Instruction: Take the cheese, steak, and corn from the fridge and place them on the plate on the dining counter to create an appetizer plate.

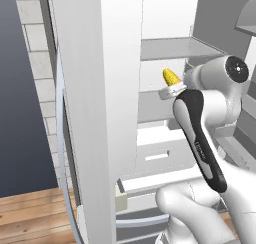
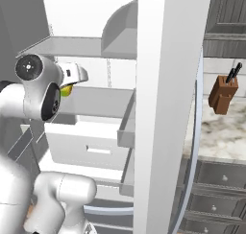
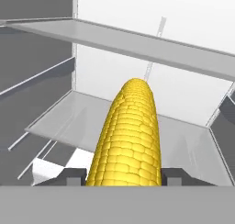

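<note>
My tool [image 3: 123, 181] is clamping the corn [image 3: 128, 136] near its base, one pad either side, cob pointing into the fridge [image 1: 100, 88] above the middle shelf [image 3: 183, 145], clear of its front edge. Judging it stiff, light, kernels bumpy but round, so it's likely rolling unless gripped mid-length.
</note>
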You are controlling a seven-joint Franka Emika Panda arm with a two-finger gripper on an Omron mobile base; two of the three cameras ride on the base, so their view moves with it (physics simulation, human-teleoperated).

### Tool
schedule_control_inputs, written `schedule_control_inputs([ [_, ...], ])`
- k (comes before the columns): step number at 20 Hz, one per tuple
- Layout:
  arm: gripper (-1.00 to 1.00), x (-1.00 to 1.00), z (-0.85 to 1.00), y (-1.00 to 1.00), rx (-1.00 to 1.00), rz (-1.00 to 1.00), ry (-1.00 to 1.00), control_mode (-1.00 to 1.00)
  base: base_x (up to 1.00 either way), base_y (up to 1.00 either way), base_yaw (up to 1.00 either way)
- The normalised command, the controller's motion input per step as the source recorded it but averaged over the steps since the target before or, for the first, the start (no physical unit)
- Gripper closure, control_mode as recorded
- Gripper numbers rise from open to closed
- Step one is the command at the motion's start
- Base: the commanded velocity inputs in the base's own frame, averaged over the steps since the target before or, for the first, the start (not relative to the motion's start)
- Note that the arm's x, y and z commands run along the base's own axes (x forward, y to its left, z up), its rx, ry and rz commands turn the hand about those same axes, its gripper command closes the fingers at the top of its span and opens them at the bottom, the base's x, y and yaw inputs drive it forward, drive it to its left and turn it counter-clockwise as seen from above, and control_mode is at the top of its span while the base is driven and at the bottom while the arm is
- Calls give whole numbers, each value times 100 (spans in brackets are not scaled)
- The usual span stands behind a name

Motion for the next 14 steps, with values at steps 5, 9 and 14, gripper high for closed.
schedule_control_inputs([
  [5, 100, -39, 1, -5, 0, -4, 4, 100, -60, -14, -5],
  [9, 100, 0, 0, 0, 0, 0, 0, 100, -100, -30, -8],
  [14, 100, 0, 0, 0, 0, 0, 0, 100, -99, -25, -8],
])
